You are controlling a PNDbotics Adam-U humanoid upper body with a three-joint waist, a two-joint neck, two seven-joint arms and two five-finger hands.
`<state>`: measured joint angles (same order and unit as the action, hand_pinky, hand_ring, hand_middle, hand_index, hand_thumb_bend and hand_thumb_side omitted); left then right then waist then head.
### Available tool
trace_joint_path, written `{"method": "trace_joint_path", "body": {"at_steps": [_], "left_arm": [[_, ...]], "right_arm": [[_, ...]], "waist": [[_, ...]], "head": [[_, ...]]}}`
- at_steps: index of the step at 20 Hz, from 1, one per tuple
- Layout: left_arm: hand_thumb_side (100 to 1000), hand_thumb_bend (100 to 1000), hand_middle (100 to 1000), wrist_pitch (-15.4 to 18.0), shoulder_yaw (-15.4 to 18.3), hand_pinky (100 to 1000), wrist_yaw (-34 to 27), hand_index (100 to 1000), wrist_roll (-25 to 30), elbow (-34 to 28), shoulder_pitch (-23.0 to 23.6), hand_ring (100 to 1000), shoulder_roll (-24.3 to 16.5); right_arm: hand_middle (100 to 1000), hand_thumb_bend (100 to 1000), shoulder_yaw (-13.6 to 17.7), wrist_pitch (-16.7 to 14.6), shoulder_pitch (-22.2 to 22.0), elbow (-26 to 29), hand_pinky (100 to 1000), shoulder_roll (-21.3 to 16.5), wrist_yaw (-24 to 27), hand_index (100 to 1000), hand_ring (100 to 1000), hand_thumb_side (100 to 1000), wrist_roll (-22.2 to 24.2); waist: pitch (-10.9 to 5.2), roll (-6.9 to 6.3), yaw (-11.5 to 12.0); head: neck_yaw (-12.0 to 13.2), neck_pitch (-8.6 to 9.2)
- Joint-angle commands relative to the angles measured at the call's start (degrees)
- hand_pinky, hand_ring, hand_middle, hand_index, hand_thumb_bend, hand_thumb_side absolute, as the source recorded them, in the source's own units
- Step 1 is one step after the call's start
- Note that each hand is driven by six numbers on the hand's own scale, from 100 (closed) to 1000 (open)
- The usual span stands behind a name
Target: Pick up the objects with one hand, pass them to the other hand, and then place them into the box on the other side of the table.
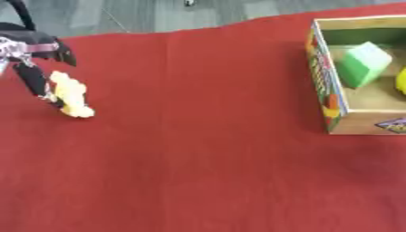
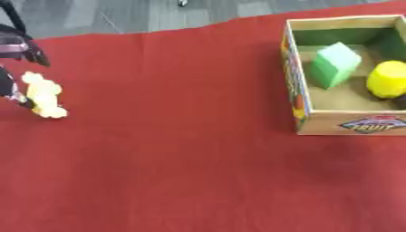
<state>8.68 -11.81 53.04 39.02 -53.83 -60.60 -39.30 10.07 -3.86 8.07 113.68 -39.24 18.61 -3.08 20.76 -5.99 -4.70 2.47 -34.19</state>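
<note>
1. Left eye view: the left hand (image 1: 31, 68) comes in at the left edge, over the red cloth (image 1: 198, 158) on the counter. Its dark fingers (image 1: 36, 81) point down and are open at a pale yellow lumpy toy (image 1: 71, 97). The toy's low end looks as if it touches the cloth or sits just over it; I cannot tell which.

2. Left eye view: the cardboard box (image 1: 333, 122) sits far off on the right side of the counter. A green block (image 1: 364, 63) lies inside it. A bit of something yellow peeks in at the right edge.

3. Right eye view: the same hand is half cut off at the left edge, and it reaches for the yellow toy from its left side. The box shows more fully here. Next to the green block sits a round yellow thing (image 2: 389, 79), so two things are already in the box.

4. Right eye view: the right hand is nowhere to be seen in either view.

5. I think this is the picking-up step: the toy is not yet gripped.

6. Next, I think the left hand must grip the toy, lift it clear and bring it toward the middle. The right hand must come in, take it, and put it in the box.
</note>
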Motion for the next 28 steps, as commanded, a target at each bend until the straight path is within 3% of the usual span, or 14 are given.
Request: {"method": "trace_joint_path", "body": {"at_steps": [1,4,7,10,11,12,14,16,22,28], "left_arm": [[100,713,763,1.1,0.9,823,2.0,786,-1.3,1.0,-1.5,825,-0.6],[100,666,762,1.5,1.1,822,2.8,774,-1.3,2.2,-1.5,825,0.0],[100,681,743,1.1,1.1,807,3.3,737,0.3,2.8,-1.6,816,0.1],[100,615,624,0.2,1.3,756,3.8,638,1.9,2.8,-1.7,754,0.1],[100,615,624,-0.1,1.3,756,3.8,638,2.2,2.7,-1.7,754,0.1],[100,498,550,-0.4,1.4,718,3.7,583,2.4,2.6,-1.8,699,0.0],[100,383,505,-1.4,1.7,688,2.7,555,3.1,2.2,-1.9,659,-0.2],[100,300,469,-2.5,2.0,662,1.2,532,3.8,1.5,-2.0,629,-0.4],[100,173,449,-5.7,3.1,652,-6.0,525,4.1,-2.5,-1.7,607,-1.6],[100,106,429,-7.9,3.4,642,-17.2,517,2.7,-8.5,0.0,584,-3.2]], "right_arm": [[766,100,0.1,0.4,0.6,0.9,893,-0.5,-0.7,876,953,418,0.1],[763,100,-0.2,0.6,0.8,0.9,899,0.0,-1.1,875,952,422,0.3],[762,100,-0.3,0.7,0.8,0.9,900,0.3,-1.5,875,952,425,0.3],[762,100,-0.4,0.9,0.7,0.9,900,0.4,-1.7,874,952,427,0.2],[762,100,-0.4,0.9,0.6,0.9,900,0.4,-1.7,874,952,427,0.2],[762,100,-0.4,0.9,0.6,0.9,900,0.4,-1.7,873,952,427,0.1],[761,100,-0.3,1.0,0.3,0.9,901,0.3,-1.6,874,952,427,0.0],[761,100,-0.3,0.9,0.1,0.9,901,0.1,-1.4,877,951,421,0.0],[761,100,0.0,0.0,-0.6,0.9,901,-0.8,-0.4,879,951,411,-0.1],[768,100,0.2,-0.8,-1.4,0.9,901,-1.7,0.6,878,951,396,0.0]], "waist": [[-0.73,0.3,-0.3],[-0.36,0.36,-0.7],[-0.23,0.38,-0.8],[-0.25,0.39,-0.7],[-0.29,0.39,-0.7],[-0.36,0.4,-0.7],[-0.56,0.43,-0.5],[-0.81,0.48,-0.4],[-1.77,0.78,0.2],[-2.79,1.38,1.0]], "head": [[0.9,0.92],[1.2,1.06],[1.1,0.97],[1.0,0.82],[1.0,0.74],[0.9,0.63],[0.7,0.38],[0.5,0.2],[-0.1,-0.33],[-1.5,-0.64]]}}
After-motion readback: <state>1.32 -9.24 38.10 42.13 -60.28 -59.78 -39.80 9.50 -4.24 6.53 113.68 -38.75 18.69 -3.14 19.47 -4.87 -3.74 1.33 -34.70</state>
